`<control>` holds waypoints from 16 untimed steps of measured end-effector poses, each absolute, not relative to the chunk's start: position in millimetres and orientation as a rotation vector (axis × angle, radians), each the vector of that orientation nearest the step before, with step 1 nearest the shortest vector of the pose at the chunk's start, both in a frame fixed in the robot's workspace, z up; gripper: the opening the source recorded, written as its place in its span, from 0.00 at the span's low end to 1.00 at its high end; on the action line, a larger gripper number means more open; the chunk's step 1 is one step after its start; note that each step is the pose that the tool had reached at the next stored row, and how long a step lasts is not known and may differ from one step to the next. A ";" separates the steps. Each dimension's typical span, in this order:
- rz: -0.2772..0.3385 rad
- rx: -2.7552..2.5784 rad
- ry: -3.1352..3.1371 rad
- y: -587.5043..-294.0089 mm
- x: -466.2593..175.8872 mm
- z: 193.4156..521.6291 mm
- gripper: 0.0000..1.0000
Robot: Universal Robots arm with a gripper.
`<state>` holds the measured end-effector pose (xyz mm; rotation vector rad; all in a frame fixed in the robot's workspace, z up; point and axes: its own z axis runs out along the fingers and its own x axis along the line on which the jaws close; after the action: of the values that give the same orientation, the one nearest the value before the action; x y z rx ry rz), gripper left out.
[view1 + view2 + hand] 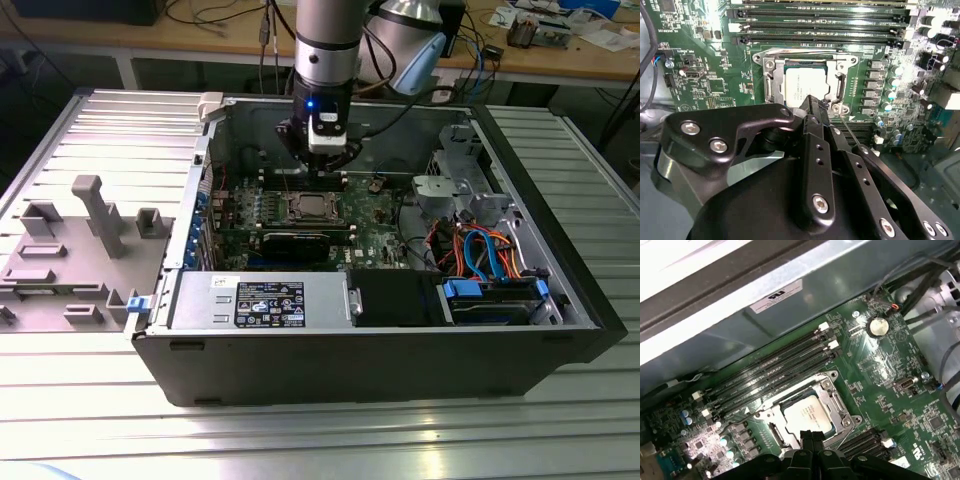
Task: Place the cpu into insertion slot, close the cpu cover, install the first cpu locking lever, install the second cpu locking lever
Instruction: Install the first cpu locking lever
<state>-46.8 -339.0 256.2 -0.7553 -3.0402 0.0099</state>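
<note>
— Gripper (814, 102) status?
— Fingers are pressing together, holding nothing, and hovering at the edge of the cpu cover (771, 82), probably to work a locking lever (850, 131).
— And the cpu (802, 82)?
— It is sitting in the insertion slot (850, 60), cover lying flat around it.

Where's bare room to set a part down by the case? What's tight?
Free: the ribbed table strip along the front wall of the case, and the strip at the exterior view's right of it. Crowded: the grey fixture at that view's left, the gripper at the cpu, the cables inside it.
</note>
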 end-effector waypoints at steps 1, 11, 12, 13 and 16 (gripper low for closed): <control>0.009 -0.755 -3.041 -339.0 -47.0 256.1 0.11; 0.006 -0.599 -3.085 -338.9 -48.8 255.8 0.11; 0.005 -0.593 -3.089 -338.9 -48.7 255.8 0.11; 0.004 -0.588 -3.095 -338.9 -48.7 255.9 0.11; 0.001 -0.573 -3.101 -338.4 -48.6 256.7 0.11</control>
<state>-48.6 -338.4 256.7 -0.5726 -3.1009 0.0006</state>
